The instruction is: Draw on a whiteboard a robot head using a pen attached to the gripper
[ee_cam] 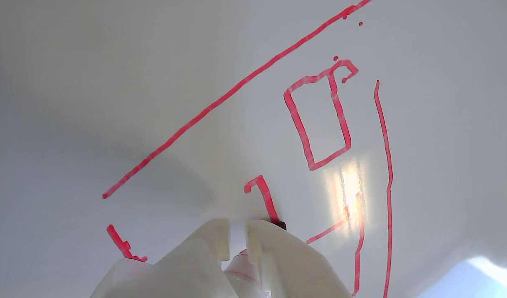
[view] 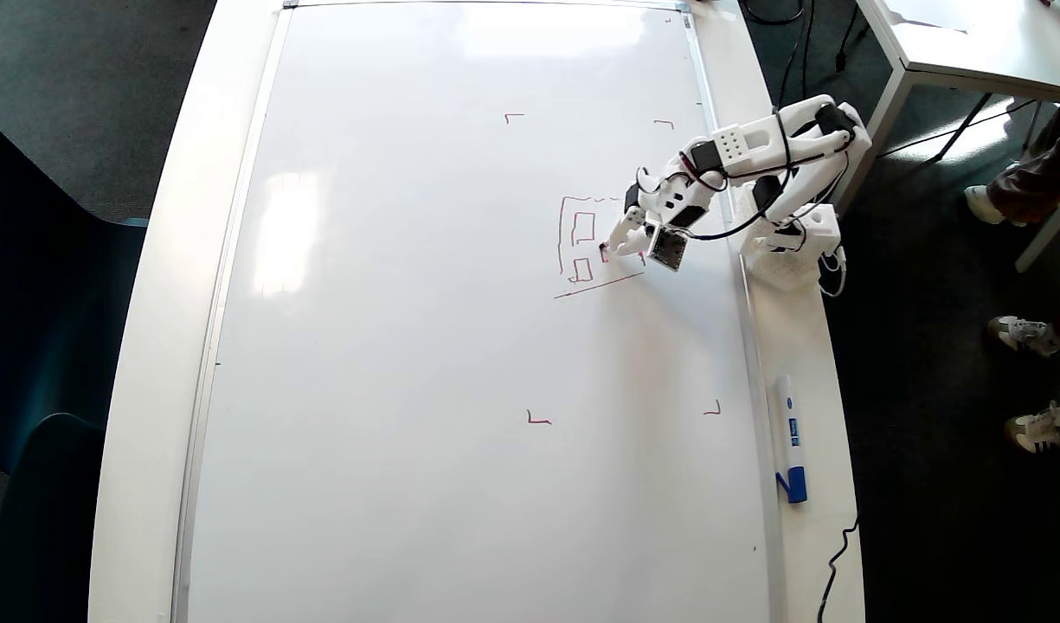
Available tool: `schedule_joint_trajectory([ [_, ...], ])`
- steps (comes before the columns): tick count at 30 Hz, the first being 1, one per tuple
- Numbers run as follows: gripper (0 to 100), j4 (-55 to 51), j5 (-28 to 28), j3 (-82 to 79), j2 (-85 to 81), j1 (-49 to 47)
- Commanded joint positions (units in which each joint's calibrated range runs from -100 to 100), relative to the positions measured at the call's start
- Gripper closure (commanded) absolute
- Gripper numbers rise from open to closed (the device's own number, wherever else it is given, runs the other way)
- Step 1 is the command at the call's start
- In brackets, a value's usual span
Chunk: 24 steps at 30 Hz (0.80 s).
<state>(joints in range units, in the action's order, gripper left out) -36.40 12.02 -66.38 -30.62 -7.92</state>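
Observation:
The whiteboard fills the table; it is also the white surface in the wrist view. The robot head is a partial red drawing: a tall line, a long slanted line, two small rectangles and a short hooked stroke. One rectangle shows close up in the wrist view. My gripper is shut on the pen, whose dark red tip touches the board at the end of the hooked stroke. Most of the pen is hidden by the jaws.
Red corner marks frame the drawing area. A blue-capped marker lies right of the board. The arm's base stands at the right edge. A smaller white table and people's feet are at the right.

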Motion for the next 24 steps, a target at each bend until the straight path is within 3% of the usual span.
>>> schedule_joint_trajectory([
  [1,99,-0.44,-0.22,0.60,-0.45,1.69],
  [24,99,-5.30,-0.76,-3.75,-7.07,3.02],
])
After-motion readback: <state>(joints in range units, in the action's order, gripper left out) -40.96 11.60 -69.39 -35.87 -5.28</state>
